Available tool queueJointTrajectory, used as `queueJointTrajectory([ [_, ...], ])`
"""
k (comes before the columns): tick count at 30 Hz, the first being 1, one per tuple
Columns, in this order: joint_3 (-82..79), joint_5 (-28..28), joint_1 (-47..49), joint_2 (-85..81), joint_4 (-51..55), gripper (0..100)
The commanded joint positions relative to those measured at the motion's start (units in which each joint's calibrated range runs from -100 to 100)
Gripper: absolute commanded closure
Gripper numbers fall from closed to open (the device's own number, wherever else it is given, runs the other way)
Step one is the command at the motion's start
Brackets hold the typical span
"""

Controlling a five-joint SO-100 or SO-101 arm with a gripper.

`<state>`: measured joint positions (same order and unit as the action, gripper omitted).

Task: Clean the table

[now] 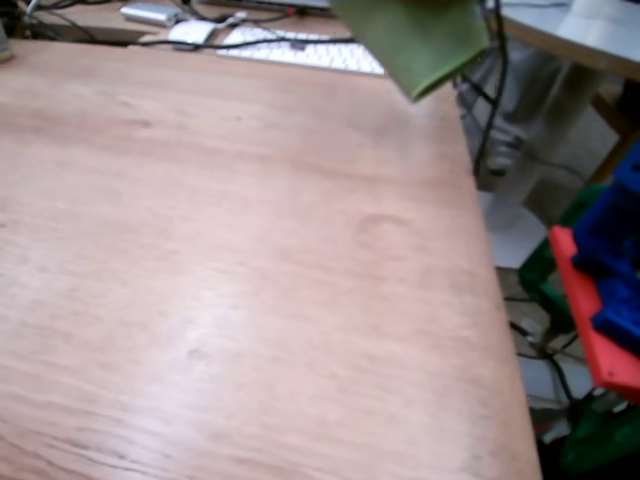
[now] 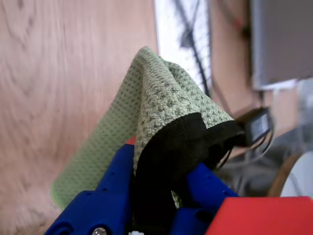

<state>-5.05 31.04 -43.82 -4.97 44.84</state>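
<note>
My blue gripper (image 2: 166,196) pinching a green waffle-weave cloth (image 2: 166,103) with black edging, cloth (image 1: 415,40) hanging over the table's (image 1: 250,260) far right corner, white keyboard (image 1: 300,50) at the far edge, no readable writing.

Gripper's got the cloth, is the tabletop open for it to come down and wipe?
Probably yes. The gripper is shut on the green cloth, which hangs above the table's far edge. The wood below looks bare; only the keyboard and cables at the far edge sit close.
</note>
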Motion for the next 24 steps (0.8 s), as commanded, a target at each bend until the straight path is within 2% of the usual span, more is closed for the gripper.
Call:
queueJointTrajectory([
  [1, -9.44, -1.12, 16.41, -20.50, 3.51, 100],
  [5, -18.78, -8.94, 50.08, -42.03, 21.00, 100],
  [7, -19.25, -13.58, 67.51, -46.91, 27.40, 100],
  [8, -18.40, -15.97, 72.76, -46.83, 29.05, 100],
  [12, -18.22, -23.69, 72.59, -40.65, 29.79, 100],
  [19, -18.69, -29.01, 75.30, -21.79, 28.64, 100],
  [24, -18.22, -29.79, 91.03, -14.58, 28.55, 100],
])
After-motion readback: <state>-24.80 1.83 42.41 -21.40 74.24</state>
